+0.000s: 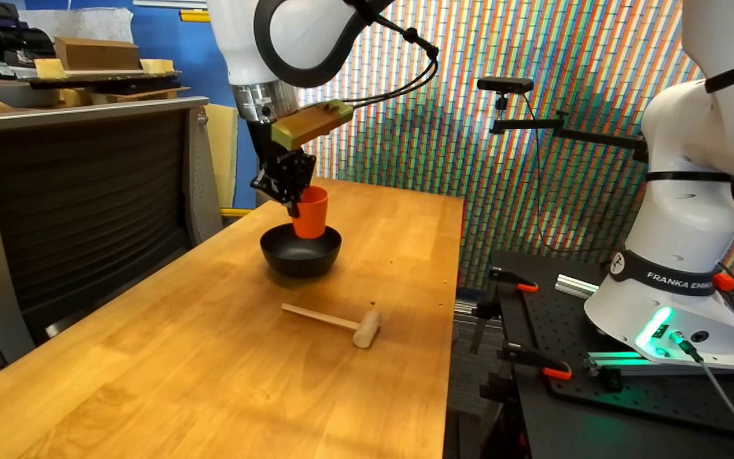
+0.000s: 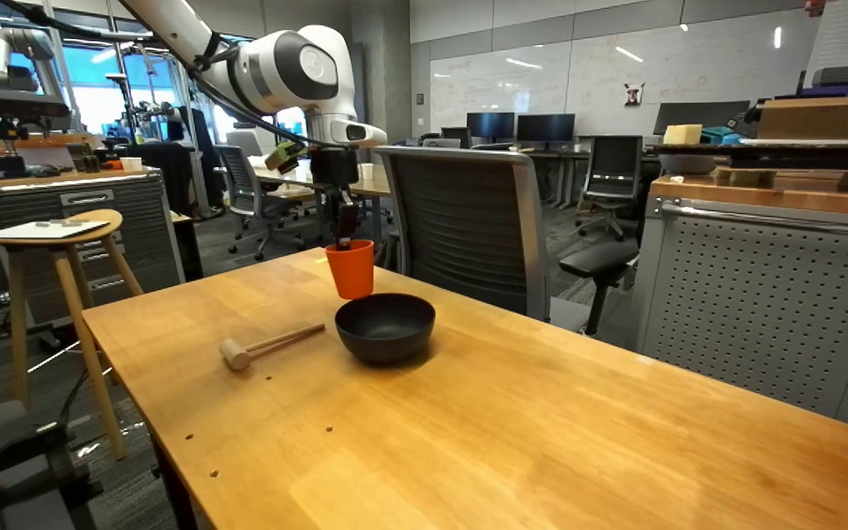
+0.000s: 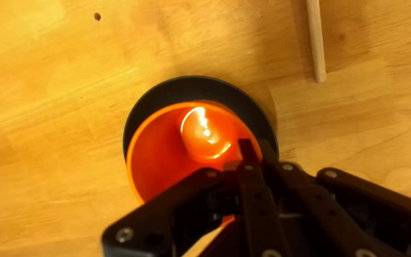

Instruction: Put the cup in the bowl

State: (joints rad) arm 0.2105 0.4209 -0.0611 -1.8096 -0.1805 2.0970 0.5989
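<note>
The placing step is judged to be in hand: the black bowl [image 2: 385, 342] is set upright on the bench [image 2: 512, 434], and above it, towards its far left side in an exterior view, the orange cup [image 2: 352, 271] is held in the air, mouth up and leaning slightly, not yet let down. And the jaws? Clamped on the cup's wall, one inside the rim and one outside, as shown in the wrist view. There the bowl is partly covered by the cup; whether the cup's base is wholly within the bowl's rim cannot be told. A slight shift towards the bowl's middle seems called for, then a gentle lowering until its floor is reached, and only then should the jaws be parted and drawn straight up. Without that shift, the bowl's rim could be clipped!

Over to the surface: pale wood, marked by small dark holes [image 2: 329, 428], and, left of the bowl, a wooden mallet [image 2: 271, 344] is laid, its handle pointed towards the bowl but not touching it. Just past the bench's far edge an office chair [image 2: 461, 228] is parked, with a perforated cabinet [image 2: 755, 302] to the right; farther off, monitors [image 2: 491, 126] are seen; at the very back, whiteboards [image 2: 497, 77] are hung.
</note>
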